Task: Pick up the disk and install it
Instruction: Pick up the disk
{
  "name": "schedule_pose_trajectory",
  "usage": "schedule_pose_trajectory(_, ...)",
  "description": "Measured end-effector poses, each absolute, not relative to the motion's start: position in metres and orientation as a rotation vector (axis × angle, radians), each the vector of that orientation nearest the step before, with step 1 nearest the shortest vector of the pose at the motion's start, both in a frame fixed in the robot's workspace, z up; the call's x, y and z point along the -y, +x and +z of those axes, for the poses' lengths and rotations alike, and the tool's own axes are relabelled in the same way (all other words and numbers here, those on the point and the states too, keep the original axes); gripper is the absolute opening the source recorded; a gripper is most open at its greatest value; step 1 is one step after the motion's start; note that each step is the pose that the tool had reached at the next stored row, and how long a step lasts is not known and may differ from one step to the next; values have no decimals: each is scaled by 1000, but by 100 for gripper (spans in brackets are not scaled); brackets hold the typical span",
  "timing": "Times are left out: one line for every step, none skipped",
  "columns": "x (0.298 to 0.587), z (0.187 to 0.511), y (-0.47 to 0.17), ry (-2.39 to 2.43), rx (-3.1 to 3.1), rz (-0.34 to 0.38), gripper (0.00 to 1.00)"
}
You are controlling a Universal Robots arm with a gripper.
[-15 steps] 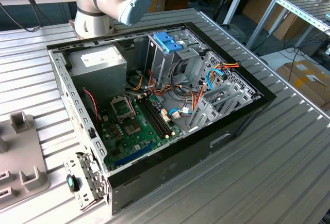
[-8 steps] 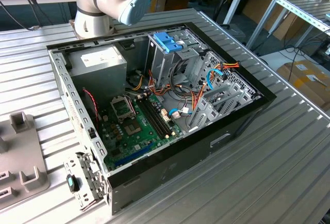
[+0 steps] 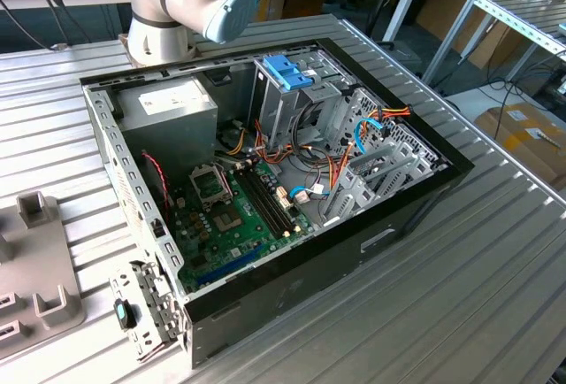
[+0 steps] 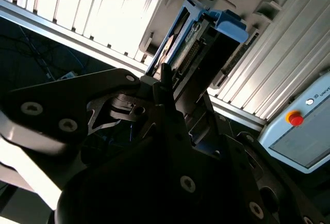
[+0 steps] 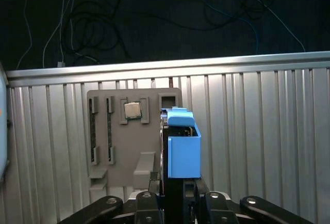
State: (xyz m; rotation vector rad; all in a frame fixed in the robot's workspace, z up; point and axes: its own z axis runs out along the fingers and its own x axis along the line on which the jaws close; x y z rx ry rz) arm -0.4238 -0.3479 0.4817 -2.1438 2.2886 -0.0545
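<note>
Nothing I can properly read from here. A strip of lettering runs along the teach pendant (image 4: 309,131), off to one side of the end effector (image 4: 183,87), but the frame edge cuts it off. The white label on the power supply (image 3: 168,99) has print that's too small. The chip (image 5: 133,110) in the grey tray (image 5: 116,157), just beyond the end effector, has top markings I can't make out.

The disk (image 5: 184,152) is bright blue, the motherboard (image 3: 225,225) green.

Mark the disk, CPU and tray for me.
disk (image 5: 184,154), first wrist view, blue carrier side.
CPU (image 5: 133,111), first wrist view, centre of its lid.
tray (image 5: 121,152), first wrist view, bare grey face.
</note>
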Motion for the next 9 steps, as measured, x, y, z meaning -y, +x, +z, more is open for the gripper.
schedule_pose_trajectory(348, 482, -424, -2144, -2289, -55, 35)
schedule_pose_trajectory(348, 482, -423, -2144, -2289, -54, 35)
schedule_pose_trajectory(348, 482, -423, -2144, -2288, -54, 35)
schedule_pose_trajectory(348, 482, -422, -2144, -2288, -55, 35)
schedule_pose_trajectory(348, 482, -422, -2144, -2289, -54, 35)
schedule_pose_trajectory(348, 482, -421, -2144, -2289, -55, 35)
schedule_pose_trajectory(348, 482, -421, -2144, -2288, -55, 35)
schedule_pose_trajectory(348, 482, -420, -2144, -2288, -55, 35)
schedule_pose_trajectory(348, 482, -419, -2144, -2288, -55, 35)
